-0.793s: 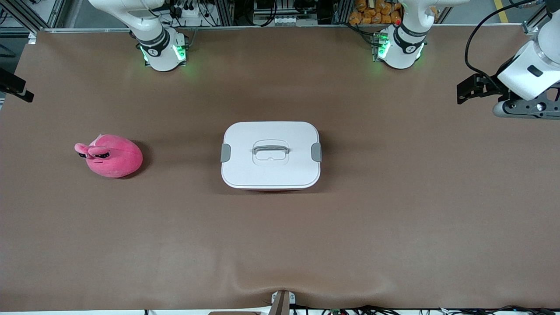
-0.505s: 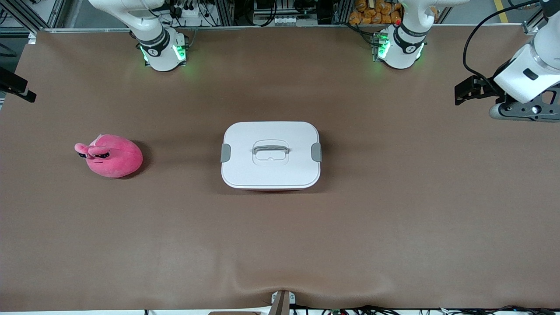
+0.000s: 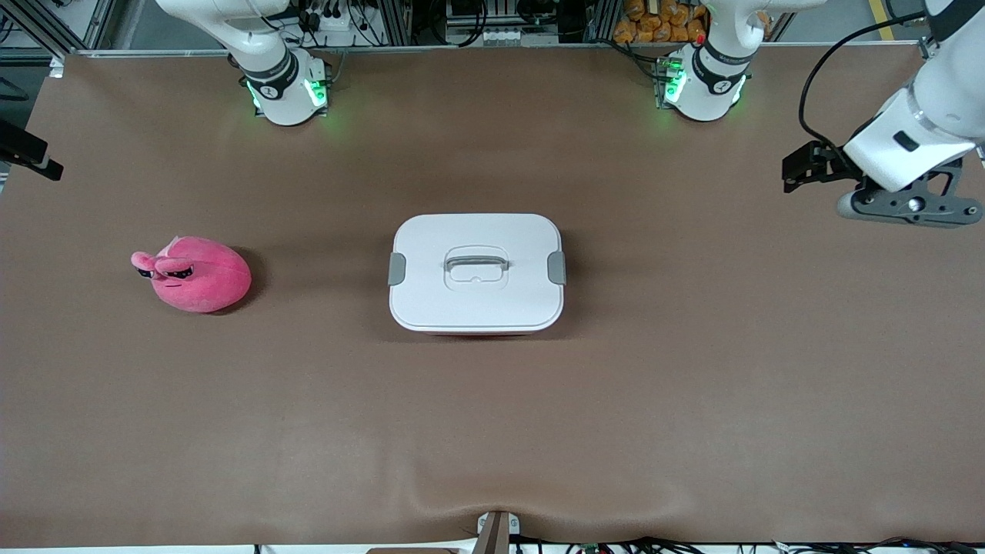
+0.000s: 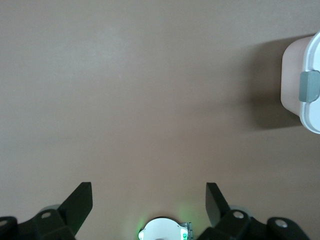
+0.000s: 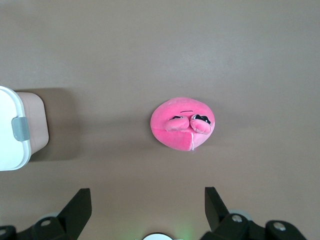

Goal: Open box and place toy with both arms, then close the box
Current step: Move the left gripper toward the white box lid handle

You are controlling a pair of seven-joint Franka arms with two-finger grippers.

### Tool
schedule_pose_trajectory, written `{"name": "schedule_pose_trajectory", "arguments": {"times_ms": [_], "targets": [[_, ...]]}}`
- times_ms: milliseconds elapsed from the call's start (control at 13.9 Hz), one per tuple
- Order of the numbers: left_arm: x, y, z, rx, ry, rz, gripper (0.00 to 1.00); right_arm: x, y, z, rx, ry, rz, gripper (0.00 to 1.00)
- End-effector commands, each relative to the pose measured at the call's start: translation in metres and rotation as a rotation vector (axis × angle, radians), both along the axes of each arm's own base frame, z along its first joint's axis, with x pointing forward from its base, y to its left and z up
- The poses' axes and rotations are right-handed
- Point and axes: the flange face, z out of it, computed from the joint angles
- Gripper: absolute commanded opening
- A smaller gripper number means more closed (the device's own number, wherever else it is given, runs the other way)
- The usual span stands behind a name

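The box (image 3: 475, 271) sits shut in the middle of the table, its white lid bearing a grey handle (image 3: 476, 264) and a grey clip at each end. Its pink wall and one clip show in the left wrist view (image 4: 305, 82) and in the right wrist view (image 5: 20, 130). The pink plush toy (image 3: 192, 273) lies toward the right arm's end of the table, also visible as the toy (image 5: 183, 123). My left gripper (image 3: 796, 165) hangs open and empty over the left arm's end, left gripper (image 4: 149, 192) over bare table. My right gripper (image 5: 147, 197) is open, high above the toy.
The brown table cover (image 3: 492, 431) has a small ripple at the edge nearest the front camera. Both arm bases (image 3: 286, 88) (image 3: 704, 85) glow green at the robots' edge. A black part (image 3: 27, 154) shows at the right arm's end.
My left gripper has drifted in from the table's end toward the box, staying open. The box, the toy and the right arm have not visibly moved.
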Motion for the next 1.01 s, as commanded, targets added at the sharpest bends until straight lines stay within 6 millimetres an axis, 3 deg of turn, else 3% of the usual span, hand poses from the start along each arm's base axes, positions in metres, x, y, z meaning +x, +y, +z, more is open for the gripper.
{"name": "schedule_pose_trajectory", "arguments": {"times_ms": [0, 505, 793, 937], "targets": [[0.002, -0.028, 0.000, -0.003, -0.002, 0.015, 1.00, -0.001, -0.004, 0.000, 0.018, 0.002, 0.000, 1.00], [0.000, -0.122, -0.025, -0.015, 0.007, 0.244, 1.00, -0.001, -0.005, 0.000, 0.018, 0.004, -0.001, 1.00], [-0.007, -0.201, -0.043, -0.039, 0.021, 0.392, 1.00, 0.000, -0.006, -0.001, 0.018, 0.005, -0.003, 1.00], [-0.010, -0.229, -0.052, -0.069, 0.021, 0.506, 1.00, 0.000, -0.006, -0.002, 0.018, 0.007, -0.003, 1.00]]}}
